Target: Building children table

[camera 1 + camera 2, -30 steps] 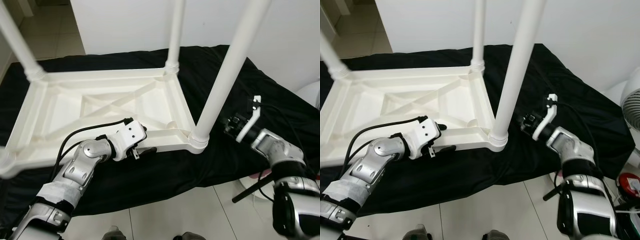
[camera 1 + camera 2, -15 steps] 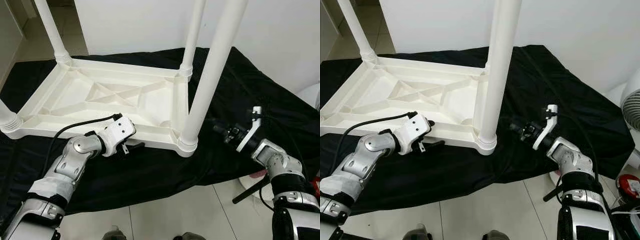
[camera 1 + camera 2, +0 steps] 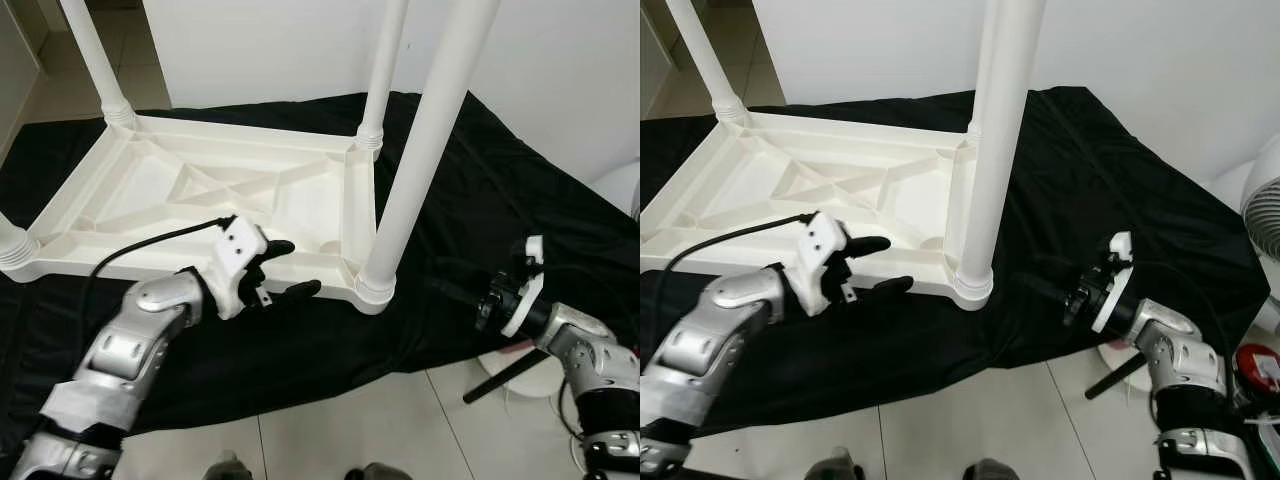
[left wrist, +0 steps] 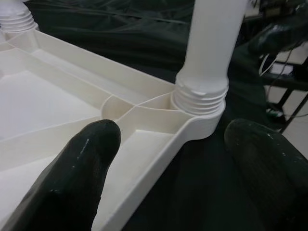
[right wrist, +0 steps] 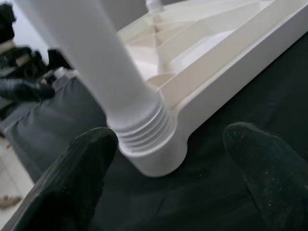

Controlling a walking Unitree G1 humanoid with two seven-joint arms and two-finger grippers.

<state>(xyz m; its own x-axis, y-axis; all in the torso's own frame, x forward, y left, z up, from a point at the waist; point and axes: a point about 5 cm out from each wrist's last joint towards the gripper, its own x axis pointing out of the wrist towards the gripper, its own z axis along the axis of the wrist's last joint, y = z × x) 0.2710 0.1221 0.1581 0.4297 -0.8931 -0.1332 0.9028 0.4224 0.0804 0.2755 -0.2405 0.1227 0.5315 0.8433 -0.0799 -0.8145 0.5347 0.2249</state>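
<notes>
1. The left gripper [image 3: 285, 268], fingers spread wide, straddles the near rim of the upturned white plastic table [image 3: 215, 195].
2. The right gripper [image 3: 1052, 290], also wide open, hovers beside the smooth round near leg [image 3: 420, 140].
3. The table's flat top rests on a wrinkled black cloth [image 3: 480, 190].

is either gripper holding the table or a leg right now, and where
Nothing is held. The left gripper is open, its fingers astride the near edge of the upturned table. The right gripper is open over the black cloth, short of the near leg.

Black cloth [image 3: 470, 190] lies open beside the near table leg [image 3: 425, 150].
</notes>
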